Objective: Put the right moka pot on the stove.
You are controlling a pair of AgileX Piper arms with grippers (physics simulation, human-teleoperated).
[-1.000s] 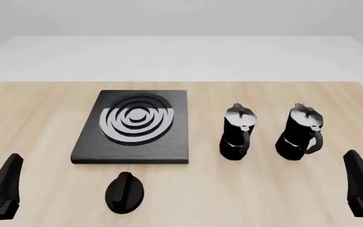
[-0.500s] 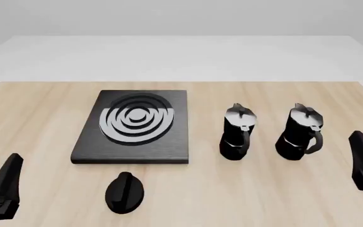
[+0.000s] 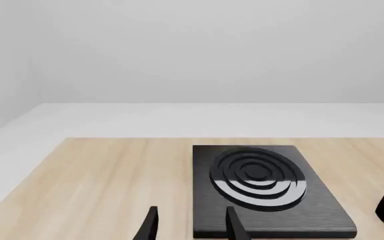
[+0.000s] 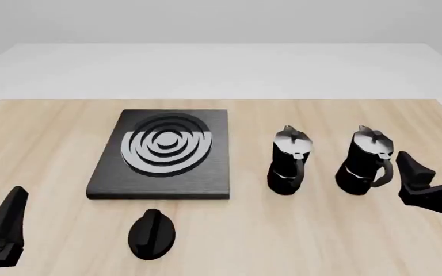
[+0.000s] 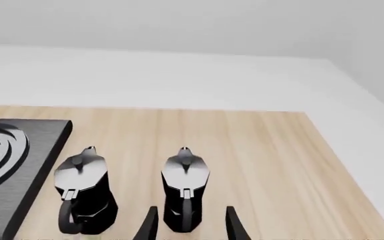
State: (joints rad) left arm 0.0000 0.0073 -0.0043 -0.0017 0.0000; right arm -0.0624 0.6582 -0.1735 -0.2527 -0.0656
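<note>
The right moka pot [image 4: 367,161] stands upright on the table, black with a silvery lid, its handle facing the near side. It also shows in the right wrist view [image 5: 185,189]. The stove [image 4: 163,153] lies flat to the left, with nothing on its burner rings. My right gripper [image 4: 434,171] is open and empty, just to the right of the right moka pot and apart from it. In the right wrist view its fingertips [image 5: 150,224] frame the pot's handle from nearer the camera. My left gripper [image 4: 2,228] is open and empty at the near left edge.
A second, near-identical moka pot [image 4: 290,161] stands between the stove and the right pot. A small black oval knob [image 4: 152,233] lies in front of the stove. In the left wrist view the stove [image 3: 262,190] lies ahead of the open fingers [image 3: 150,226].
My right gripper has moved forward and left toward the right moka pot, and both its fingers now show. The left arm and the pots have not moved.
</note>
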